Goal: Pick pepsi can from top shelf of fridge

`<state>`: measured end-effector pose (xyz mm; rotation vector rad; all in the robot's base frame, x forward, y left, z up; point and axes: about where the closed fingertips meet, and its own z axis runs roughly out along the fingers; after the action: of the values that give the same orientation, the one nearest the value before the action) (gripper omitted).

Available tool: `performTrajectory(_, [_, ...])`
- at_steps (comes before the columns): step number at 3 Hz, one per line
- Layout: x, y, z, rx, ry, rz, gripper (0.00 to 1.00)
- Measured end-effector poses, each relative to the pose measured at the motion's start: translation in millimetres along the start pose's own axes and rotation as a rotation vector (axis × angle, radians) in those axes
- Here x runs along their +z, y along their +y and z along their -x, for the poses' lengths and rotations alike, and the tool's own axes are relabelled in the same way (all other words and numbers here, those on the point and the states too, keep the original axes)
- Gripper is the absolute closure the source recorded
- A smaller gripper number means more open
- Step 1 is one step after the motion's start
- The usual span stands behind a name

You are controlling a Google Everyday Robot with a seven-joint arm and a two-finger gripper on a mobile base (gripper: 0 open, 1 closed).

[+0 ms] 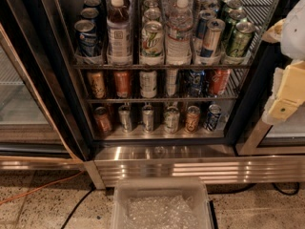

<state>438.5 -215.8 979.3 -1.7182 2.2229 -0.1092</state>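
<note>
pepsi can front-left on top shelf; gripper far rt.

clear plastic bin on speckled floor, bottom centre | orange cable and black cable at left | water bottle between white-and-green soda can and slim energy drink can | green can far right

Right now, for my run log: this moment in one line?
gripper: view's right, outside fridge | pepsi can: top shelf, front left, ungrasped
</note>
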Motion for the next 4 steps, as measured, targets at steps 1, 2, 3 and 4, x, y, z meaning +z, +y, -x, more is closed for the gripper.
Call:
performTrajectory(1, [0.1, 0.1, 0.1, 0.000, 0.000, 0.000, 0.00])
performTrajectory(2, [12.2, 5.5, 7.6, 0.026, -0.018, 0.009, 0.00])
performTrajectory(3, [29.7, 18.1, 36.0, 0.036, -0.062, -0.020, 0.00])
performTrajectory(4, [50.1, 23.9, 75.6, -0.003, -0.122, -0.073, 0.00])
